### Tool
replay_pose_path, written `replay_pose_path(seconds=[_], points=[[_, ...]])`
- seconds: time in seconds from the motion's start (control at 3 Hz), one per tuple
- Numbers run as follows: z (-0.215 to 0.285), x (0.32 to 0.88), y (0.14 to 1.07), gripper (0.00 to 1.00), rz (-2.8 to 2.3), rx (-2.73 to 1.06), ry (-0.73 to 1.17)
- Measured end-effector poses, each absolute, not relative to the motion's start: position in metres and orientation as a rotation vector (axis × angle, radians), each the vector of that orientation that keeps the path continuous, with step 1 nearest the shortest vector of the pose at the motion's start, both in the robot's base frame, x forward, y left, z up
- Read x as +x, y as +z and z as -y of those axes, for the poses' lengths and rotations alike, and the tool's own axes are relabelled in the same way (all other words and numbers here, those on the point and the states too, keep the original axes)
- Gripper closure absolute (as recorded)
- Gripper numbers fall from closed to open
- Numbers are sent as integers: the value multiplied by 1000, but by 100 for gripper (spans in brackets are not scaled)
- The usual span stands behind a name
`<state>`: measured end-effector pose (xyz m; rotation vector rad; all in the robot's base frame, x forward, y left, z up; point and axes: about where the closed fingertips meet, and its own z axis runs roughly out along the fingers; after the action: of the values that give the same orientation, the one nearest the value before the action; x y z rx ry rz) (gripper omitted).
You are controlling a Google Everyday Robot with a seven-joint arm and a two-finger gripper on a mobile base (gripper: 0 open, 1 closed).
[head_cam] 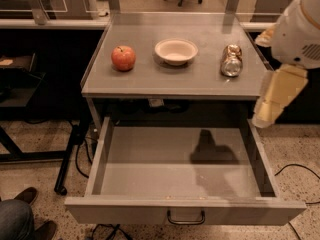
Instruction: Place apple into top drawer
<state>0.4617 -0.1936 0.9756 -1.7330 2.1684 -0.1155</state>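
The red-orange apple [123,58] sits on the left of the grey tabletop [175,79]. The top drawer [180,169] is pulled wide open below the tabletop. It holds nothing, and its dark pull handle [186,218] is at the middle of the front panel. My gripper [276,98], cream-yellow, hangs from the white arm [300,31] at the right. It is beside the table's right edge, above the drawer's right wall and far from the apple. It holds nothing that I can see.
A cream bowl [176,51] stands at the tabletop's middle and a shiny metallic can [231,60] lies to its right. A person's shoe and knee [20,211] are at the lower left. Cables run on the floor and office chairs stand behind.
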Motion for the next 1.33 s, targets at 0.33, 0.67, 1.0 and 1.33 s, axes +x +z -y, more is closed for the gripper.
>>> replay_pose_path(seconds=[0.33, 0.67, 1.0, 1.33], points=[[155, 497, 970, 0, -2094, -1804, -110], [111, 529, 968, 0, -1997, -1894, -58], [106, 535, 969, 0, -1992, -1887, -64], [84, 565, 974, 0, -1967, -1855, -87]])
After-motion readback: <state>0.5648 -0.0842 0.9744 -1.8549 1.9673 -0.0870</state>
